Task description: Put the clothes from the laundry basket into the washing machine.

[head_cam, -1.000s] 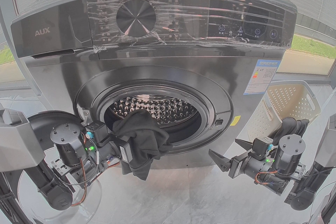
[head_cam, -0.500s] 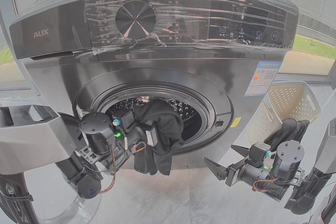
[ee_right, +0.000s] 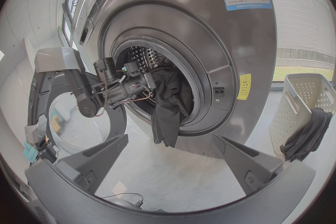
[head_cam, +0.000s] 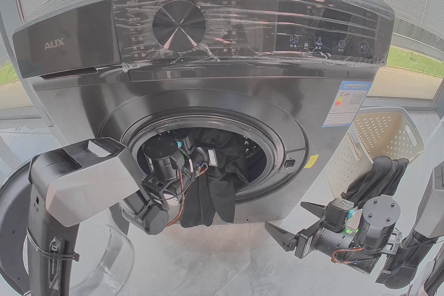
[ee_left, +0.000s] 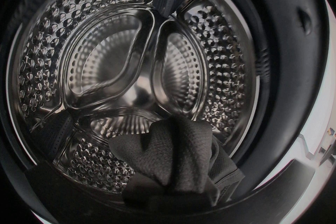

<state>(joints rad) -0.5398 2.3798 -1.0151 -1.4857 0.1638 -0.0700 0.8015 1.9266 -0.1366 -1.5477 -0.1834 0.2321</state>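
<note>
The grey washing machine [head_cam: 286, 93] stands with its round opening uncovered. My left gripper [head_cam: 221, 154] is inside the opening, shut on a black garment [head_cam: 215, 193]. Part of that garment lies just inside the steel drum [ee_left: 115, 60], and the rest hangs down over the front rim [ee_right: 166, 119]. In the left wrist view a fold of the black garment [ee_left: 178, 158] rises at the drum's mouth. My right gripper [head_cam: 286, 217] hovers open and empty, low over the floor, right of the opening. More dark clothes [head_cam: 379, 179] drape over the rim of the white laundry basket [head_cam: 393, 130].
The washer's door [head_cam: 92, 260] is swung open to the left, its glass bowl low beside my left arm. The basket [ee_right: 304, 95] stands on the floor to the machine's right. Pale tiled floor [head_cam: 231, 260] lies open in front of the machine between the arms.
My left arm has pushed forward and up, carrying the black garment from in front of the rim into the drum opening. The right gripper has dropped slightly, still open.
</note>
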